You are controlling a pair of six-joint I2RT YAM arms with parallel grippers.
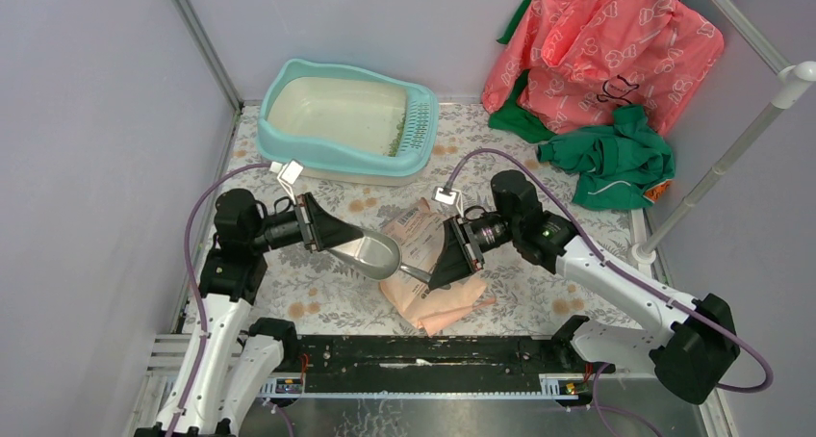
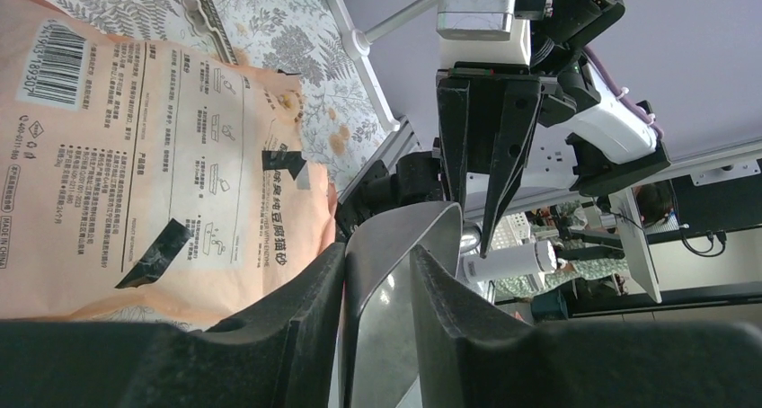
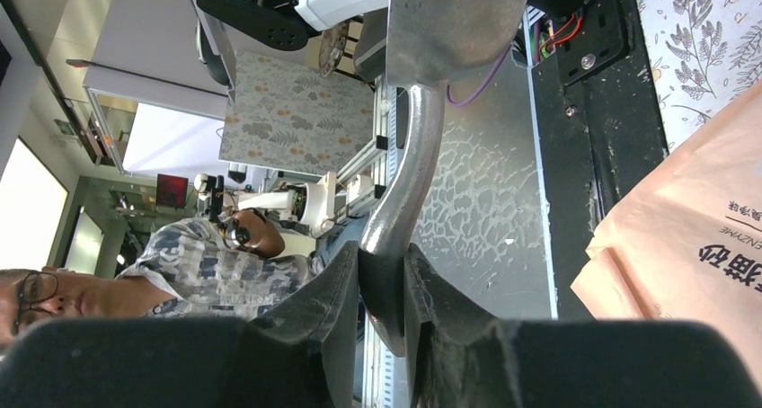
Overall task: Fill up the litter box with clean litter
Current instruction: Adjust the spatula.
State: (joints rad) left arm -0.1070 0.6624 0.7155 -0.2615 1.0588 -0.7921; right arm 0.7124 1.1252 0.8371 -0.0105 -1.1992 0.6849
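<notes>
Toward the back of the table, the large light-teal plastic litter box (image 1: 327,156) with its cream basin holds only a thin scatter of green granular litter (image 1: 396,141) against its slotted grille end, so filling looks barely begun. Just in front of the litter box, a grey metal scoop (image 1: 373,252) hangs between both arms and looks empty. The left gripper (image 1: 339,237) has its fingers (image 2: 296,318) closing astride one wall of the bowl, while the right gripper (image 1: 435,275) has its fingers (image 3: 337,291) pinched tight on the curved handle. This reads as a handover. To do it well, the left hold should be firm on the bowl's wall before the right lets go, and the bowl should be kept level so it neither twists nor slips. Below the scoop, further from the litter box, a peach-pink printed paper bag (image 1: 438,307) lies flat on the floral table cover (image 1: 539,293). Its mouth cannot be seen, so finding the opening will matter before any dig. The bag's print shows a barcode, a panel of Chinese instructions with small pictograms, "MADE IN CHINA" along one edge, and "ENZYME" beside large Chinese characters. To the right of the litter box, a crumpled coral-pink patterned sack (image 1: 597,42) sits with green cloth (image 1: 611,163). Its black mark is unreadable.
</notes>
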